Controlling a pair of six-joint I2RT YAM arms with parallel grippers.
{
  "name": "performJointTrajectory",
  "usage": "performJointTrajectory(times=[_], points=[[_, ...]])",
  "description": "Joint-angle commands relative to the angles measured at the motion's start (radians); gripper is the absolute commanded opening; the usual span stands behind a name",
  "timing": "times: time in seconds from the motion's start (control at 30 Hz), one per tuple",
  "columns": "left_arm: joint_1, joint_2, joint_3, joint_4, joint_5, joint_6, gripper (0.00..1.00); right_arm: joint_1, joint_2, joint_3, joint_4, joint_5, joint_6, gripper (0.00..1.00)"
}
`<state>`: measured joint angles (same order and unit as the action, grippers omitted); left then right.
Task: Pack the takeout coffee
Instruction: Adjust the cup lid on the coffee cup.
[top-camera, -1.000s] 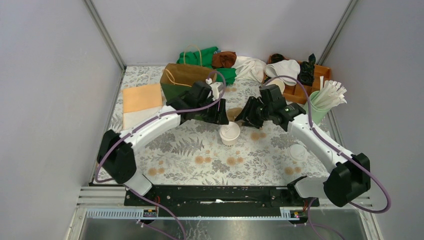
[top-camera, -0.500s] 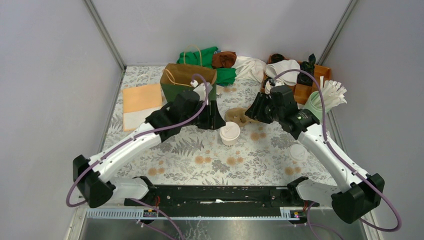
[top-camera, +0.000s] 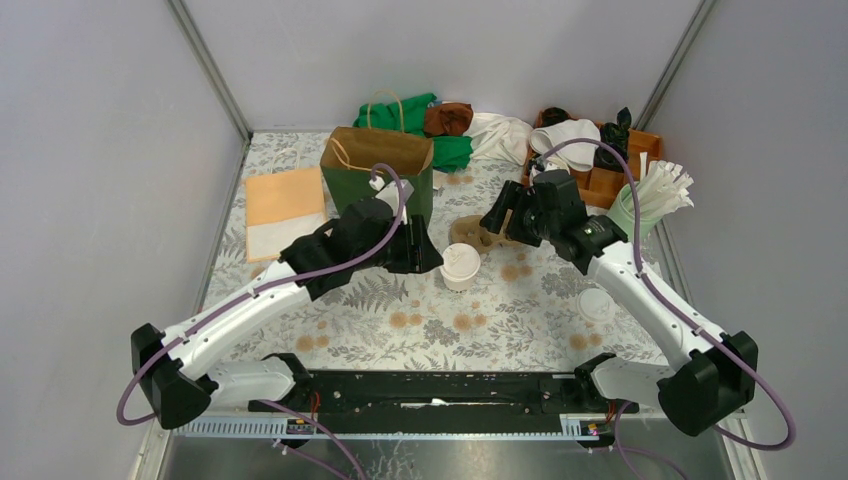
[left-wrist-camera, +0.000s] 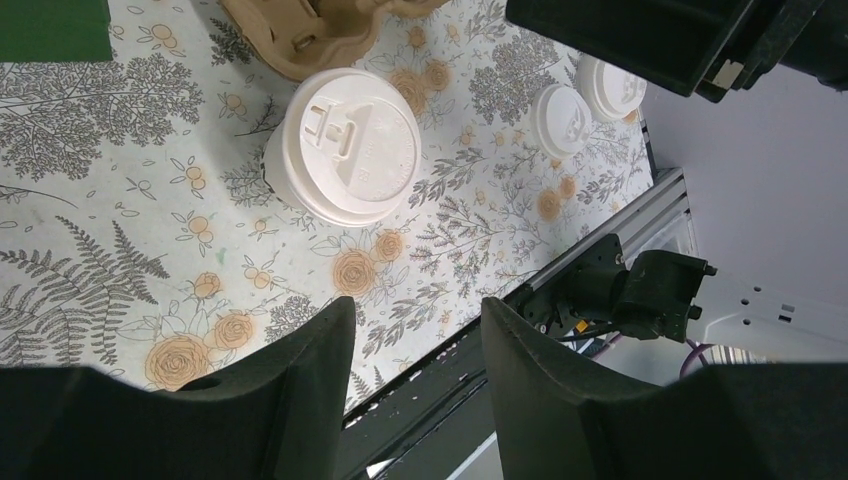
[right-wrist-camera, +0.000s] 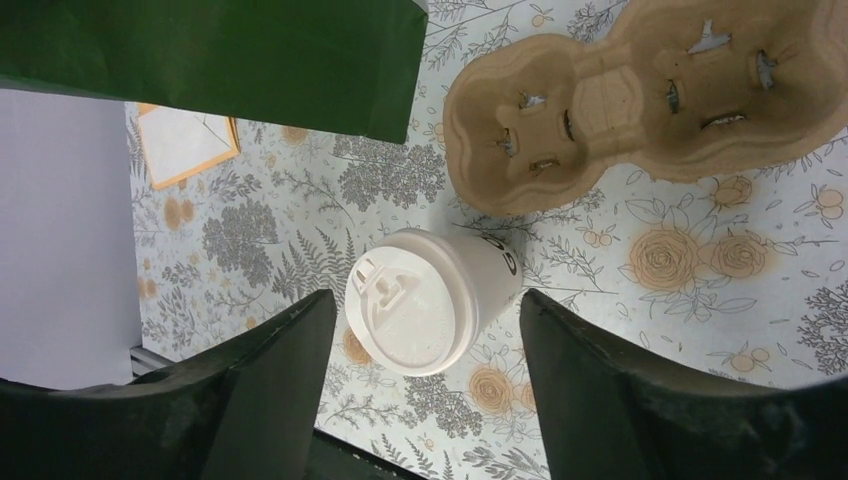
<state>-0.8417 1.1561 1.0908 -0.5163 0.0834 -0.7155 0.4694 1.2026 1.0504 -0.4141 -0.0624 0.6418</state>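
Observation:
The takeout coffee (top-camera: 461, 263), a small white paper cup with a white lid, stands upright on the flowered table, touched by neither gripper. My left gripper (top-camera: 420, 252) hangs just left of it, open and empty. In the left wrist view the cup (left-wrist-camera: 352, 145) lies beyond the left gripper (left-wrist-camera: 418, 320). My right gripper (top-camera: 498, 215) is up and to the cup's far right, open over the brown pulp carrier (top-camera: 482, 232). From the right wrist the cup (right-wrist-camera: 450, 290) shows below the wide-apart right gripper (right-wrist-camera: 425, 305), clear of both fingers.
A green-and-brown paper bag (top-camera: 378, 165) stands open behind the left gripper. Loose white lids (top-camera: 597, 303) lie at the right. A cup of wrapped straws (top-camera: 650, 195) and a wooden box (top-camera: 610, 170) sit far right, orange napkins (top-camera: 283, 200) far left.
Both grippers have drawn away from the cup, the left toward the near left, the right up and back to the far right. The right gripper's jaws have widened. The cup stands alone.

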Motion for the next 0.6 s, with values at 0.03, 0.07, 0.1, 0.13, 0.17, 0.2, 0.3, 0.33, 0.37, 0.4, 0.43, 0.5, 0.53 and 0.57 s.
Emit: performJointTrajectory(times=[0.03, 0.07, 0.1, 0.13, 0.17, 0.2, 0.3, 0.33, 0.37, 0.4, 0.43, 0.5, 0.53, 0.57], points=[[-0.025, -0.039, -0.007, 0.018, -0.033, -0.031, 0.54, -0.004, 0.016, 0.002, 0.057, 0.025, 0.041, 0.8], [-0.028, -0.044, -0.014, 0.018, -0.038, -0.036, 0.54, -0.004, 0.018, 0.0, 0.061, 0.03, 0.049, 0.83], [-0.032, -0.049, -0.022, 0.019, -0.04, -0.04, 0.54, -0.004, 0.018, -0.003, 0.062, 0.035, 0.055, 0.86], [-0.036, -0.053, -0.026, 0.018, -0.044, -0.044, 0.54, -0.003, 0.018, -0.005, 0.064, 0.038, 0.061, 0.91], [-0.04, -0.057, -0.032, 0.018, -0.045, -0.047, 0.54, -0.004, 0.017, -0.009, 0.068, 0.04, 0.063, 0.97], [-0.044, -0.06, -0.036, 0.019, -0.048, -0.052, 0.54, -0.003, 0.016, -0.015, 0.071, 0.042, 0.068, 0.99], [-0.054, -0.066, -0.048, 0.027, -0.054, -0.057, 0.54, -0.003, 0.02, -0.012, 0.061, 0.044, 0.07, 1.0], [-0.055, -0.067, -0.054, 0.029, -0.054, -0.058, 0.54, -0.003, 0.025, -0.005, 0.052, 0.044, 0.067, 1.0], [-0.058, -0.067, -0.056, 0.031, -0.055, -0.058, 0.54, -0.004, 0.031, 0.007, 0.041, 0.049, 0.062, 1.0], [-0.06, -0.067, -0.059, 0.032, -0.056, -0.058, 0.54, -0.003, 0.041, 0.019, 0.026, 0.056, 0.054, 1.0], [-0.063, -0.068, -0.062, 0.034, -0.057, -0.058, 0.54, -0.004, 0.044, 0.033, 0.013, 0.057, 0.042, 1.0], [-0.067, -0.071, -0.07, 0.04, -0.061, -0.063, 0.54, -0.003, 0.052, 0.047, 0.001, 0.078, 0.024, 1.0], [-0.069, -0.073, -0.075, 0.044, -0.063, -0.066, 0.54, -0.003, 0.051, 0.048, 0.002, 0.086, 0.021, 1.0], [-0.071, -0.077, -0.082, 0.051, -0.064, -0.072, 0.54, -0.003, 0.049, 0.045, 0.007, 0.09, 0.02, 1.0]])
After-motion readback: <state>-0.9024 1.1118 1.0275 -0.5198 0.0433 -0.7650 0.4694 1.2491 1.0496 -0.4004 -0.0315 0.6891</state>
